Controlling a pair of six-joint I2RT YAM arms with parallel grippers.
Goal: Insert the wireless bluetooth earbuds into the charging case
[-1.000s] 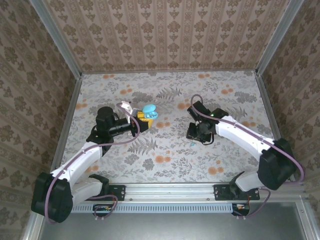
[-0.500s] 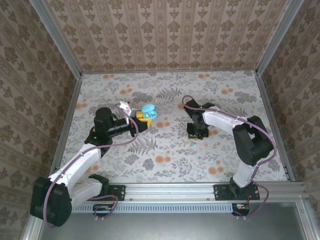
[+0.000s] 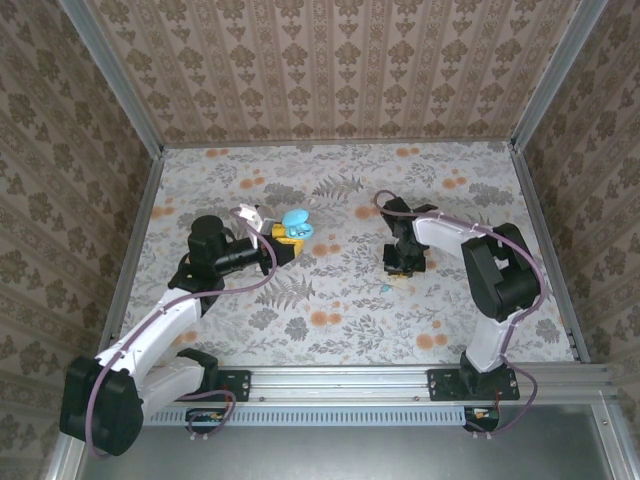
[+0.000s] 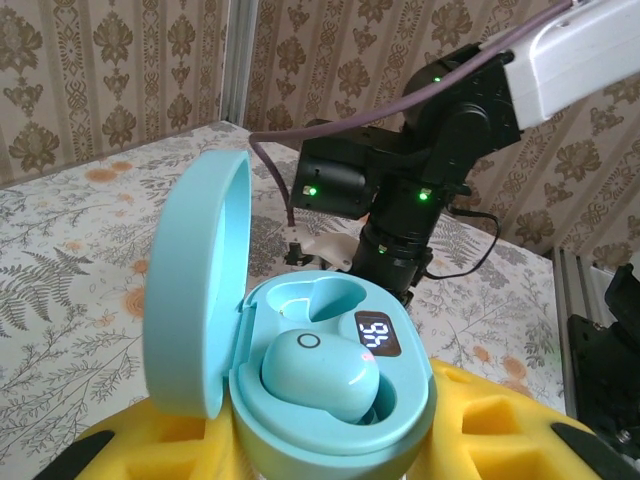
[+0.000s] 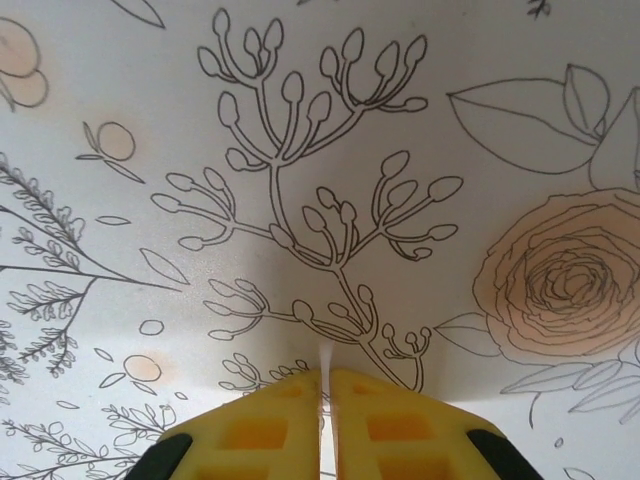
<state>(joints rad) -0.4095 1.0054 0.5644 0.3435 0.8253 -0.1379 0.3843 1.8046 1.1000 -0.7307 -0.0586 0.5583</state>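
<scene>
- Flowered table [image 3: 340,330] across the middle of the top view, patterned walls round three sides.
- Left arm [image 3: 160,320] rising from lower left toward the centre; right arm [image 3: 490,270] bent over from lower right, wrist turned back to centre right.
- Left gripper [image 3: 283,243] left of centre in the top view, yellow fingers [image 4: 500,420] closed on the sides of the teal charging case [image 4: 335,420], gripping it at the bottom of the left wrist view.
- Right gripper [image 5: 325,400] low over the cloth, yellow pads [image 5: 260,430] pressed together with only a hairline between, nothing pinched; right of centre in the top view [image 3: 400,268].
- Case lid [image 4: 195,290] standing open and upright at the left side of the case.
- Small white object [image 3: 250,213] just up-left of the left gripper; too small to tell more.
- One teal earbud [image 4: 320,375] seated in the front socket of the case, lower centre of the left wrist view.
- Lit display [image 4: 375,335] just right of the earbud, inside the case.
- Tiny teal speck [image 3: 385,287] on the cloth just below the right gripper, apart from it; perhaps another earbud, too small to tell.
</scene>
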